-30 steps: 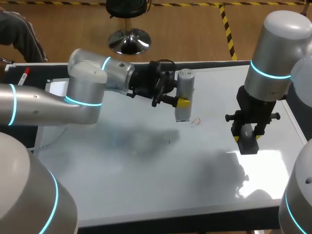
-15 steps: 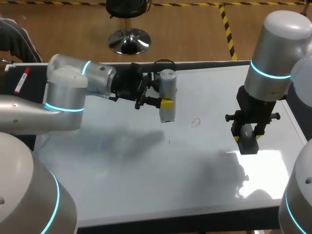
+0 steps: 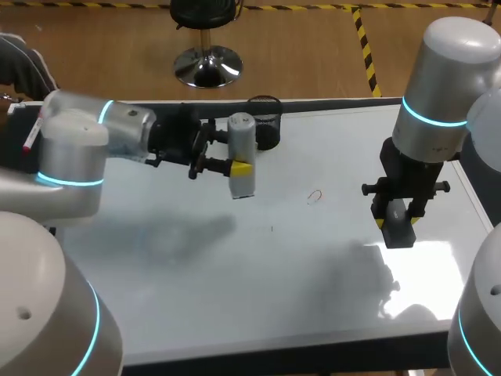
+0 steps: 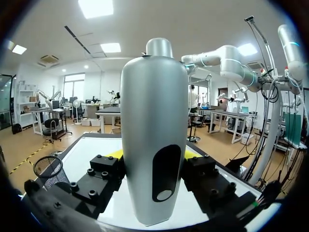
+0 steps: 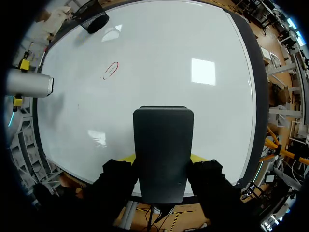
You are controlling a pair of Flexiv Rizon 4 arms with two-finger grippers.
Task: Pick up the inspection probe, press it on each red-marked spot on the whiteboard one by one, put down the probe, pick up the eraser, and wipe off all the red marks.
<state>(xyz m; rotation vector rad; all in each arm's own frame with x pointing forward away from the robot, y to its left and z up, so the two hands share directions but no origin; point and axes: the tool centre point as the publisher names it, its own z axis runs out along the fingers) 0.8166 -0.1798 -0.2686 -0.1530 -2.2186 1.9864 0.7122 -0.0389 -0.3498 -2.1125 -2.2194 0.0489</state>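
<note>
My left gripper (image 3: pixel 237 167) is shut on the silver inspection probe (image 3: pixel 241 155), held upright above the whiteboard (image 3: pixel 235 282) at its far left-middle. In the left wrist view the probe (image 4: pixel 154 130) stands between the fingers, filling the centre. A single small red mark (image 3: pixel 315 195) (image 5: pixel 110 70) lies on the board to the right of the probe, also seen ahead of the right gripper. My right gripper (image 3: pixel 398 225) is shut on the dark eraser (image 3: pixel 398 224), which hangs above the board's right side; the eraser (image 5: pixel 163 152) is a dark grey block clamped between the fingers.
A black mesh cup (image 3: pixel 264 131) stands at the board's far edge, just behind the probe. A red marker (image 3: pixel 31 131) lies off the board at the far left. A tiny dark speck (image 3: pixel 272 229) sits near the board's middle.
My left arm has carried the probe leftwards, away from the red mark. The right arm and eraser have kept still.
</note>
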